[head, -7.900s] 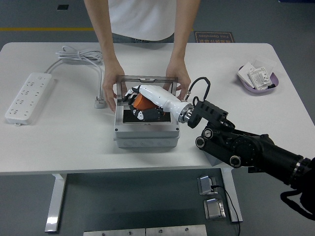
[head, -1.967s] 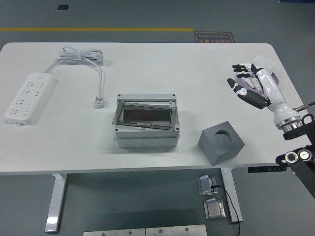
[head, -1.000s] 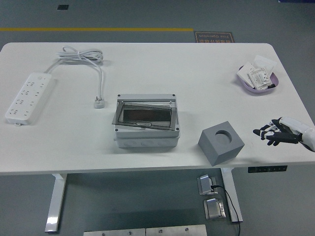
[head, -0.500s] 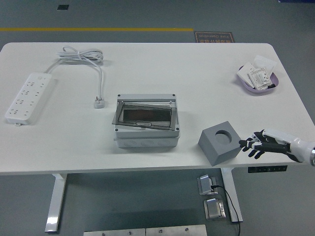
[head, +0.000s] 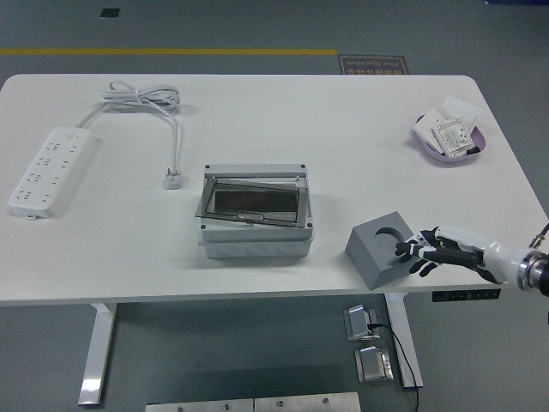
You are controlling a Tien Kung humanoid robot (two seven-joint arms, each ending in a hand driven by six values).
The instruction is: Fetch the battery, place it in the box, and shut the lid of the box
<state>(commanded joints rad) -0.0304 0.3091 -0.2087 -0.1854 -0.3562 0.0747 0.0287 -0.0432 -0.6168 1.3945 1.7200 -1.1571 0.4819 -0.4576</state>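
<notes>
The grey box [head: 254,240] stands mid-table with its dark see-through lid [head: 253,202] lying down over it, slightly askew. No battery shows anywhere; the tinted lid hides the box's inside. My right hand [head: 422,254], white with black fingers, comes in low from the right edge. Its fingers are spread and hold nothing, with the fingertips at the right side of a grey block [head: 382,249] that has a round hole in its top. The left arm is out of the picture.
A white power strip [head: 50,169] lies at the far left, its cable looping to a plug [head: 174,178] left of the box. A purple dish [head: 449,137] with small white parts sits at the back right. No person is at the table.
Earlier a person steadied the box while my right hand reached inside with an orange object. Over the last second the hand has slid left along the near edge up to the grey block.
</notes>
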